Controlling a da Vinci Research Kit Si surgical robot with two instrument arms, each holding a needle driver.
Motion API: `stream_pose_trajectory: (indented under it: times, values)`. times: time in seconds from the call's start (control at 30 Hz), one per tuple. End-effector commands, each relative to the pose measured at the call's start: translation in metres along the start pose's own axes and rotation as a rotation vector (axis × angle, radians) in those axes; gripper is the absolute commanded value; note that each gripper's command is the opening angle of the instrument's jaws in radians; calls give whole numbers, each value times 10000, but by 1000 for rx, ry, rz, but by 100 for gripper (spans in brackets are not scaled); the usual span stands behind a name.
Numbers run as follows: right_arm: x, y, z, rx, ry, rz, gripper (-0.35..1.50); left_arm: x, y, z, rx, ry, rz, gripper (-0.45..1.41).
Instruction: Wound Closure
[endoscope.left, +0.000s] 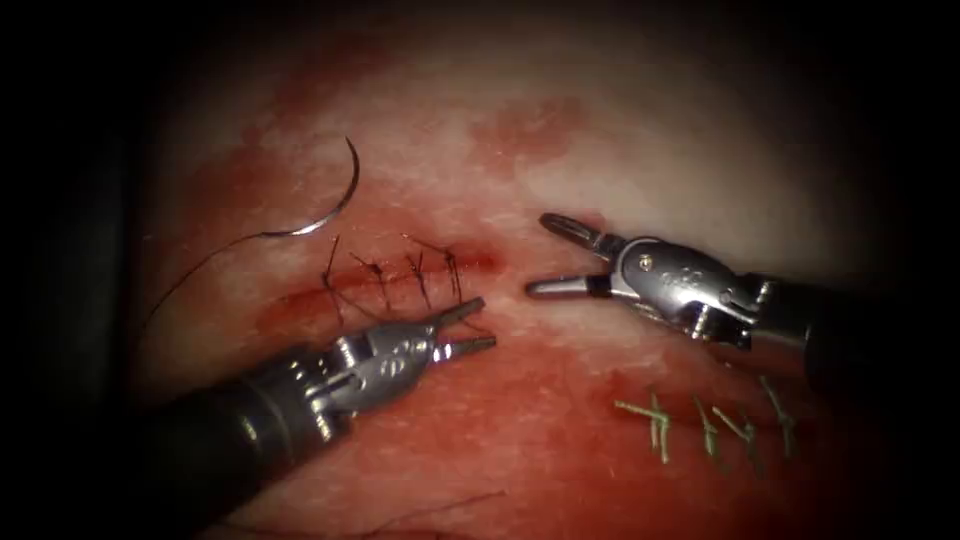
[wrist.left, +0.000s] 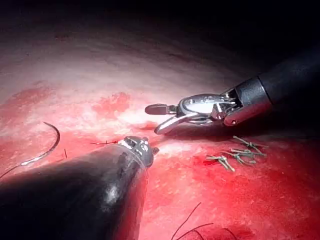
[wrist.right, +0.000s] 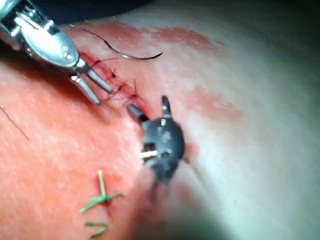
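Red-stained tissue (endoscope.left: 520, 440) carries the free needle (endoscope.left: 335, 200) lying flat beyond the cut's (endoscope.left: 400, 285) left end, nearer the left tool (endoscope.left: 472, 328) than the right tool (endoscope.left: 548, 255); both jaws apart, empty.

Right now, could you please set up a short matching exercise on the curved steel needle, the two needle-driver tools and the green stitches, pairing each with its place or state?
Things:
1. curved steel needle
2. left arm's needle-driver tool
3. right arm's needle-driver tool
4. green thread stitches

Places or states:
A. jaws open, empty, at the right end of the cut
B. lying free on the tissue, upper left of the cut
C. lower right, below the right tool
D. jaws open, empty, just below the dark stitches

Pairs: 1-B, 2-D, 3-A, 4-C
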Motion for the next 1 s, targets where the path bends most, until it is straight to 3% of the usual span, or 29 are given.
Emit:
stream_pose_trajectory:
  times: [0.03,0.07,0.3,0.5,0.7,0.93,1.0]
  values:
    - [-2,-1,9,2,1,-1,98,1,0,8,-6,-5,4,-32]
    - [-2,-2,10,1,2,-1,98,0,1,8,-15,-12,12,-45]
    - [-4,-3,13,-4,1,4,91,4,-9,4,-32,-23,38,-45]
    - [-9,3,20,141,72,-198,86,4,-32,-10,-16,14,23,-45]
    - [-9,-6,37,183,113,-325,88,1,-45,-21,-3,19,18,-45]
    - [-11,-24,71,186,133,-383,115,5,-40,-26,2,13,17,-45]
    - [-10,-26,74,183,132,-383,115,7,-39,-28,3,12,16,-45]
